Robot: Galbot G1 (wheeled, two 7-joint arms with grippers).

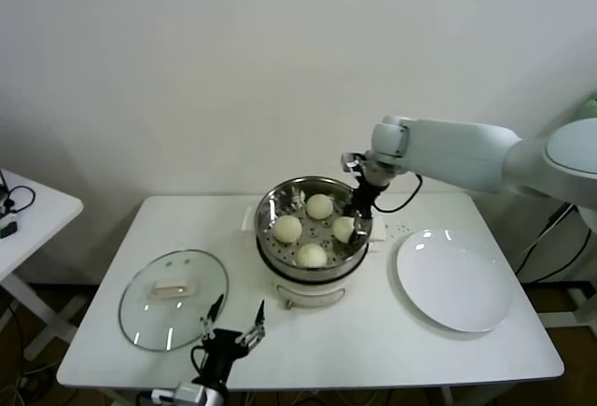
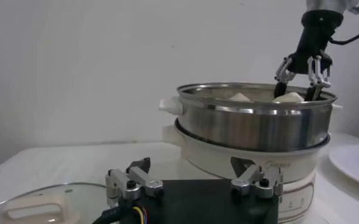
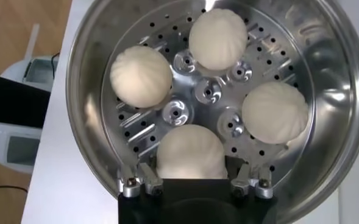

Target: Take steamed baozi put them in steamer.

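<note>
Four pale baozi lie in the steel steamer (image 1: 276,203) on its cream pot: far (image 1: 319,206), left (image 1: 287,229), near (image 1: 312,255) and right (image 1: 344,229). My right gripper (image 1: 355,222) reaches down into the basket, its fingers open on either side of the right baozi (image 3: 191,152), which rests on the perforated floor. The other baozi show in the right wrist view (image 3: 218,38), (image 3: 141,76), (image 3: 275,112). My left gripper (image 1: 239,311) is open and empty, low at the table's front edge, facing the steamer (image 2: 255,122).
A glass lid (image 1: 173,299) lies flat on the table to the front left of the pot. An empty white plate (image 1: 454,280) sits to the right of the pot. A small white side table (image 1: 28,205) stands at far left.
</note>
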